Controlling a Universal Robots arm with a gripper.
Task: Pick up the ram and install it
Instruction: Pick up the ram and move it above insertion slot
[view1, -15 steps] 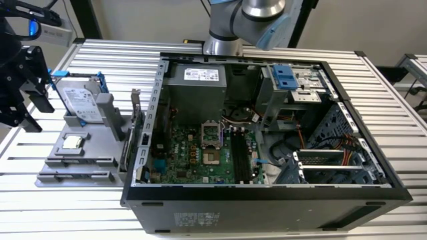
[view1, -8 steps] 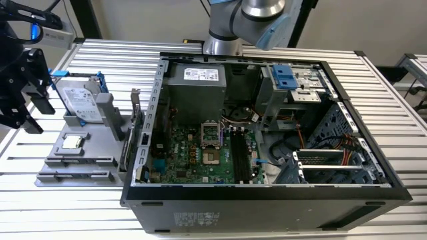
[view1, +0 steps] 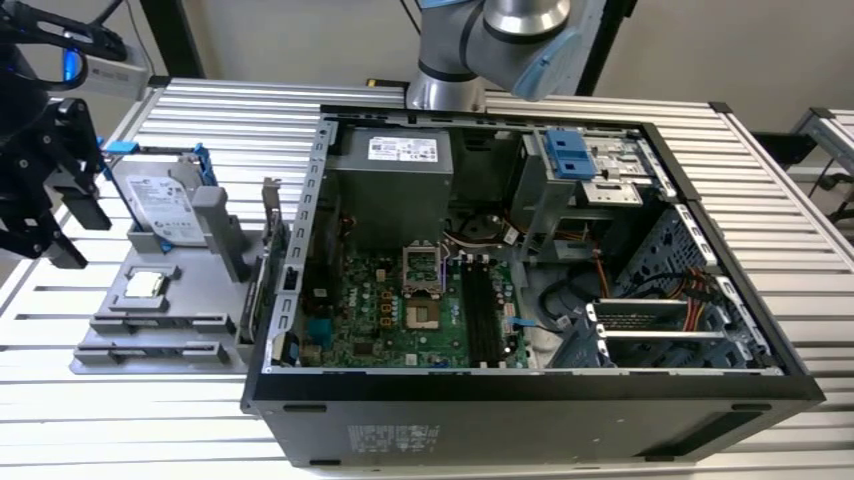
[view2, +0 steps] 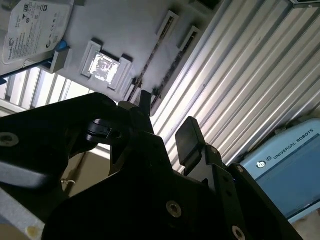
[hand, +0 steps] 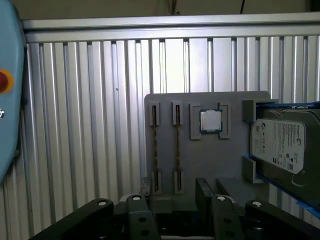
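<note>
Black hand (hand: 174, 185) right up close, its two fingers (hand: 202, 187) spread wide and gripping nothing, poised at the edge of the grey holder (hand: 165, 102) on the slatted worktop (hand: 90, 125). The ram (hand: 177, 147) stands on edge in a narrow slot of that holder, a second stick (hand: 155, 147) just beside it, then the processor chip (hand: 210, 121) and hard drive (hand: 282, 142). The open computer case (view1: 534, 390) sits apart, towards the exterior view's right
</note>
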